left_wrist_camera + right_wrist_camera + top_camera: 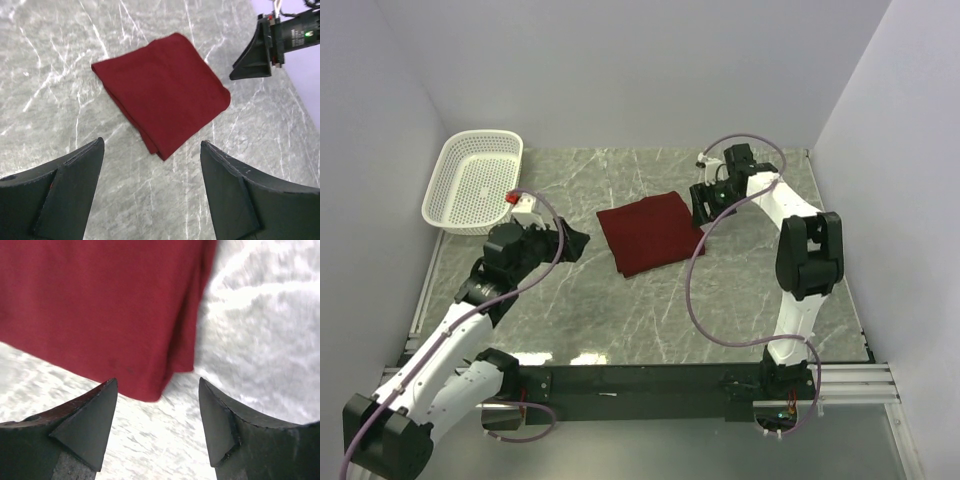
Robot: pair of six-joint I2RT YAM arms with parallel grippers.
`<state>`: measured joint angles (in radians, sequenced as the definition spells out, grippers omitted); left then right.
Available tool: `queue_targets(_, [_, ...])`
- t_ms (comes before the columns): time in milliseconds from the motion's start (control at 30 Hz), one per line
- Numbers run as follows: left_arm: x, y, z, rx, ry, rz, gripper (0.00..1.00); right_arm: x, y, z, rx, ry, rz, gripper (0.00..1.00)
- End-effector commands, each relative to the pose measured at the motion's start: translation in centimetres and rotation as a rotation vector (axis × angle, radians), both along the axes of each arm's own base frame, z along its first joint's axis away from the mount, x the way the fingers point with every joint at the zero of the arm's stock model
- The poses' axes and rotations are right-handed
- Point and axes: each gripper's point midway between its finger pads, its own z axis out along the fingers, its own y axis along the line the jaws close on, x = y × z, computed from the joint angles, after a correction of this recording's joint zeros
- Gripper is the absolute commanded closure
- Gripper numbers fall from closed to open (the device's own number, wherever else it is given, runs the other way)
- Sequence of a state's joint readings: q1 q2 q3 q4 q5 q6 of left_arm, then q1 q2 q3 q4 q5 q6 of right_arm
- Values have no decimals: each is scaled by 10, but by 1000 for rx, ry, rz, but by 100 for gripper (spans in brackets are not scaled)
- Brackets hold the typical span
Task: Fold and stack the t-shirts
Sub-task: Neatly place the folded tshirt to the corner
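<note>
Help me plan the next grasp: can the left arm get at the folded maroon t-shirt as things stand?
Probably yes. The left end effector is open and aimed at the t-shirt, with only tabletop between them. The right end effector, open beside the shirt's opposite edge, might crowd that side.

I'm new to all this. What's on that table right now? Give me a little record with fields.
t-shirt: dark red, folded, lying flat mid-table
basket: white, perforated, far left corner
left pincer: open, holding nothing, left of the t-shirt
right pincer: open, holding nothing, beside the t-shirt's right edge
table: grey marble pattern
</note>
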<state>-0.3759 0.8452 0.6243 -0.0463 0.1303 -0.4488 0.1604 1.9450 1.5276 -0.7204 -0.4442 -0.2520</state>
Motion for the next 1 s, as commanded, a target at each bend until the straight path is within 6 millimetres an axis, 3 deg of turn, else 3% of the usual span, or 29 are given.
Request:
queue_targets(0, [-1,7,23,-18,-68,28,16,12,20,25,132,-43,31,27])
queue_targets(33, [-3,7,23,-25,-66,31,16,10,22,7,133,23,27,27])
queue_targets(133, [-7,9,24,-42,-67,39,16,14,25,-14,142,90,5,25])
queue_targets(300, [-13,12,22,-57,-67,49,15,16,26,-29,146,130,-9,25])
queue_targets(567, [-14,12,16,-60,-54,49,15,-9,39,-56,211,267,25,30])
queue_targets(733, [-15,11,15,-69,-51,47,15,-24,46,-59,233,303,53,37])
queue_targets(967, [-18,10,13,-81,-42,41,15,-18,40,-57,189,277,26,64])
